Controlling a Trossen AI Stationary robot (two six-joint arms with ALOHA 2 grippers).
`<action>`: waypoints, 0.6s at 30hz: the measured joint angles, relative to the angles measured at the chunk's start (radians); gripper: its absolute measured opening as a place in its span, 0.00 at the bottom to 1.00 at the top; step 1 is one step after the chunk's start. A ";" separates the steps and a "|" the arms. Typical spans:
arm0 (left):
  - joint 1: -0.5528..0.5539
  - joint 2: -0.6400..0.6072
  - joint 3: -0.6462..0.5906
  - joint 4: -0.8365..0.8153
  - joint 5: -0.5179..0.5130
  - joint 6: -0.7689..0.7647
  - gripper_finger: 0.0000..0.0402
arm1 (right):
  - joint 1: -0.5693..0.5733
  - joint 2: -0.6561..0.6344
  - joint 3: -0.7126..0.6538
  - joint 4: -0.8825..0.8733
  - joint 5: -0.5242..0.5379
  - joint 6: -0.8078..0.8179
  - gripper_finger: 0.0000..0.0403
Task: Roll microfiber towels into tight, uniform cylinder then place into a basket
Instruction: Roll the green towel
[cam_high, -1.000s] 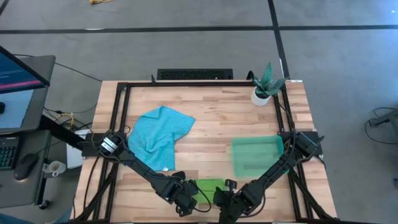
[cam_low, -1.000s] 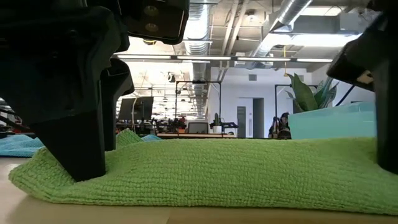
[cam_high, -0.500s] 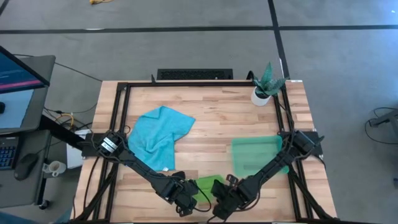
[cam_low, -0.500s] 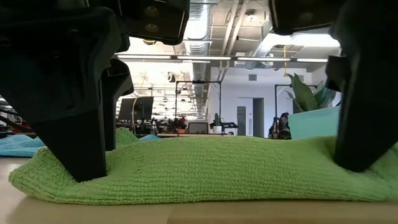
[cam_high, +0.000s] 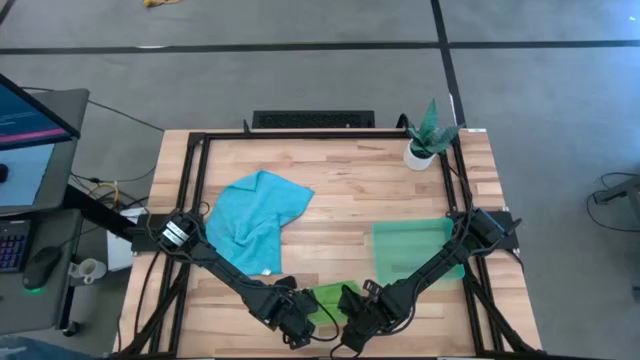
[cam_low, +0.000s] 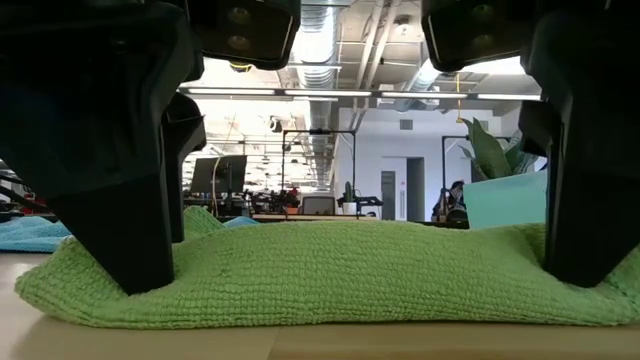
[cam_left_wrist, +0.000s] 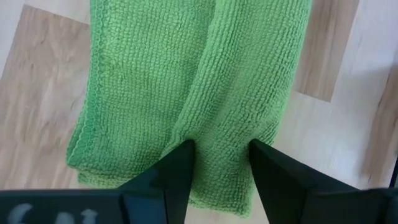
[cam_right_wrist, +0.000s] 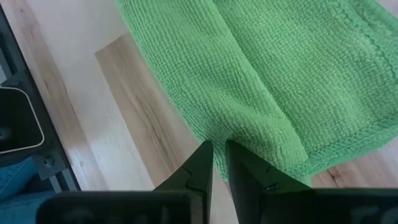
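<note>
The lime green towel (cam_high: 332, 296), folded into a thick long strip, lies flat on the wood near the table's front edge (cam_low: 340, 270). My left gripper (cam_left_wrist: 221, 149) stands on its left end and my right gripper (cam_right_wrist: 217, 146) on its right end, the left part open astride a ridge of the cloth, the right nearly shut on a fold. In the low view the left gripper's finger (cam_low: 120, 240) and the right gripper's finger (cam_low: 585, 230) sink into the towel's two ends. The turquoise towel (cam_high: 258, 220) lies crumpled at the table's left. The green basket (cam_high: 415, 250) stands at the right. My left gripper stands part open astride a rolled ridge of the green towel (cam_left_wrist: 227, 118), near the towel's left end. The fingers slant steeply down from above, one on each side of the ridge. The towel lies on the table. My right gripper pinches a narrow fold (cam_right_wrist: 233, 124) at the towel's long edge, near its right end, between two nearly closed fingers. They come steeply down from above. The cloth stays on the table, slack.
A small white pot with a plant (cam_high: 420, 150) stands at the far right corner. A black frame (cam_high: 190, 200) runs round the tabletop. Bare wood lies between the turquoise towel and the basket.
My right gripper has gone toward the table's left along the green towel, rolling its wrist, and now stands on the towel's right end. That end has been drawn in, so the strip is shorter. The left end under my left gripper has stayed put.
</note>
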 joint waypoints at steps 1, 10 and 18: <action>0.000 0.000 0.000 0.001 0.000 -0.006 0.41 | 0.000 0.000 0.000 0.000 0.000 0.000 0.17; -0.001 0.000 0.006 0.021 0.021 0.014 0.48 | 0.000 0.000 0.000 0.000 0.000 -0.001 0.17; -0.053 0.010 0.169 -0.111 -0.088 0.076 0.46 | 0.000 0.000 0.000 0.000 0.000 -0.009 0.17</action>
